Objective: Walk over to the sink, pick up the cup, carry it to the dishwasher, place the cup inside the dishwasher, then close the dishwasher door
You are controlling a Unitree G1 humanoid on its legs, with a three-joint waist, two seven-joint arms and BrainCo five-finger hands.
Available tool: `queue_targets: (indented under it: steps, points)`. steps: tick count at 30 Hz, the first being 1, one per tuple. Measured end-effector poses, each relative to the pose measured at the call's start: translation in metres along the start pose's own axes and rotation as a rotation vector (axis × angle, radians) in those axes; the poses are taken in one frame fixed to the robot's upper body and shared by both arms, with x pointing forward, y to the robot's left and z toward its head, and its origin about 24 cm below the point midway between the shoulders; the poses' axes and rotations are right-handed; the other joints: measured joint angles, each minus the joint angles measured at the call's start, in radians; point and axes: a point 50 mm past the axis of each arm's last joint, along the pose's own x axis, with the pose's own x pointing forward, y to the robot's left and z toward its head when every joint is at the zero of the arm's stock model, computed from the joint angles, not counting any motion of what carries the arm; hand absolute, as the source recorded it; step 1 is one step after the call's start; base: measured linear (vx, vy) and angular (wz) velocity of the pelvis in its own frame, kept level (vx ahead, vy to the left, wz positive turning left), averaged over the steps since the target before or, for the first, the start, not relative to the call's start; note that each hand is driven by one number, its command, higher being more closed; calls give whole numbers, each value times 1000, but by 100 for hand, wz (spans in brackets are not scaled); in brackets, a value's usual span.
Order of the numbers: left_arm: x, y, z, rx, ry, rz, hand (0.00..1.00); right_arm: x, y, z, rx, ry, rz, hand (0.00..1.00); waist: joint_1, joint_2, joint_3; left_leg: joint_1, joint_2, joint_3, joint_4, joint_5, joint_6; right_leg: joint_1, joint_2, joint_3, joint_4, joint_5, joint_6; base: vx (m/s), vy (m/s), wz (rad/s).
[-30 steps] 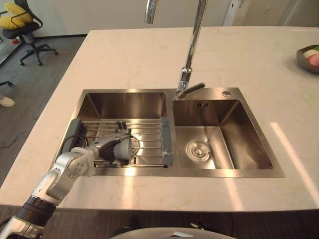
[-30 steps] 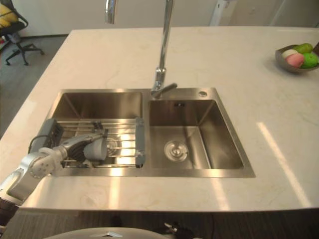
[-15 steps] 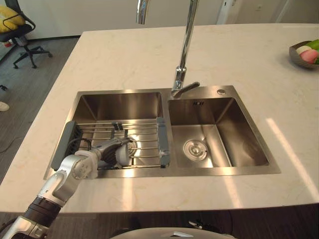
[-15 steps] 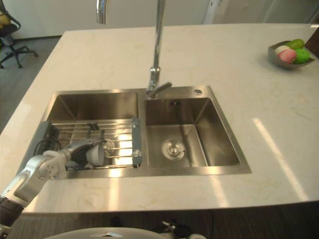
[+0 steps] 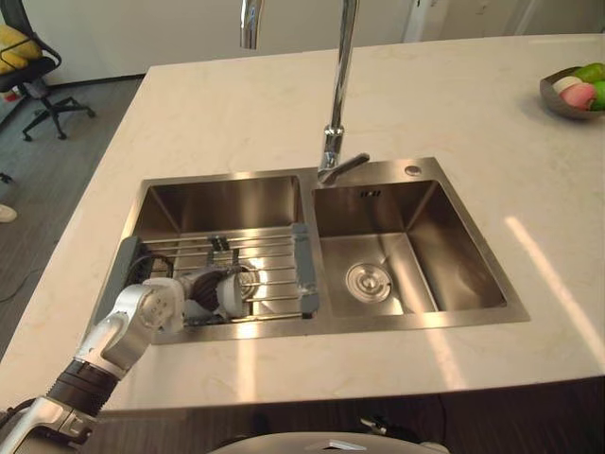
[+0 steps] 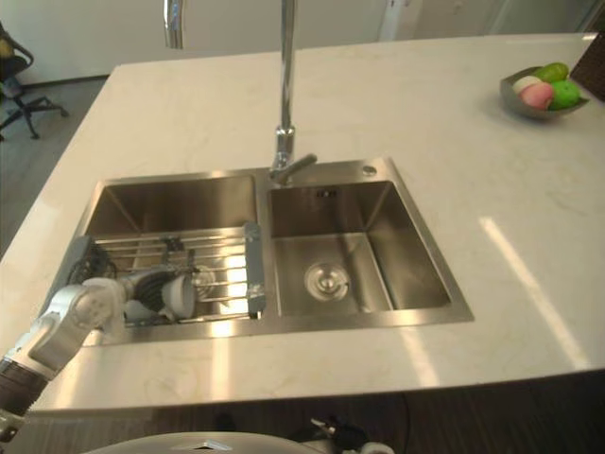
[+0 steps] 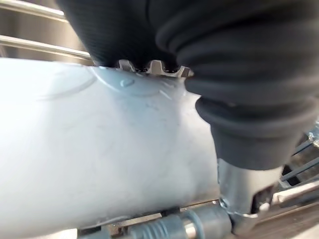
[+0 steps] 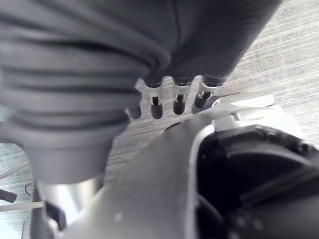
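**Left hand open against the cup in the sink's left basin**

A double steel sink [image 5: 416, 324] is set into a pale stone table [image 5: 217, 104], with a tall curved faucet [image 5: 336, 95] rising behind the divider between the two basins. A wire rack [image 5: 274, 248] with grey end pieces spans the left basin.

The cup [image 5: 233, 291], pale and lying on its side, rests on this rack near the front edge of the basin. The left arm comes in from the lower left and bends over the sink's rim. The left hand [image 5: 198, 287] reaches down into the basin and lies against the cup.

In the left wrist view the cup's pale wall [image 7: 99, 149] lies right up against the hand. The fingers [image 7: 154, 66] are spread wide and only rest against it, so the cup is not gripped.

The right hand [image 8: 199, 45] hangs above a grey striped floor [image 8: 284, 59]. Its dark-tipped fingers [image 8: 156, 107] are loose and hold nothing.

A bowl of fruit [image 5: 570, 93] stands at the far right of the table. An office chair [image 5: 38, 66] stands on the floor beyond the table's far left corner.
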Motion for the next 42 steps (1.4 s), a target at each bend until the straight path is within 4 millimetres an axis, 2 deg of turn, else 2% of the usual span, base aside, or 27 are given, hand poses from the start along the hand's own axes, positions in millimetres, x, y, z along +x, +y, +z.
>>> queue_targets:
  steps: [3,7,14,21,30,35,42]
  points:
    - [-3,8,-2,23,5,20,0,0,-1,0,11,-3,-6,0,3,1,0,4,1,9,0,0,0,1,0,8,1,1,0,-2,3,-8]
    - [-8,29,-3,51,9,84,0,-1,-2,-2,19,-5,-10,0,7,3,1,8,1,11,0,0,0,2,0,11,1,3,1,-4,3,-2]
    - [-14,50,-6,93,26,143,0,-2,-3,-4,31,-3,-14,0,12,5,2,12,1,11,0,0,0,5,-1,11,4,3,2,0,0,0]
    - [-12,46,-19,101,76,124,0,-2,-2,-4,42,-5,-15,0,13,3,3,11,0,11,0,0,0,5,-1,11,3,3,2,0,0,0]
    - [-14,47,-21,97,85,112,0,-1,-1,-4,43,-4,-14,0,16,-5,8,11,0,11,0,0,0,5,-1,11,3,3,2,0,0,0]
    - [-16,48,-23,95,91,94,0,-1,-1,-5,44,-3,-13,0,29,-9,11,11,0,11,0,-1,0,5,-1,12,2,2,2,0,0,0]
    - [-19,41,-28,89,111,77,0,-2,-1,-5,43,-4,-14,0,37,-10,12,11,0,9,0,-1,0,6,-1,10,2,2,2,0,0,0]
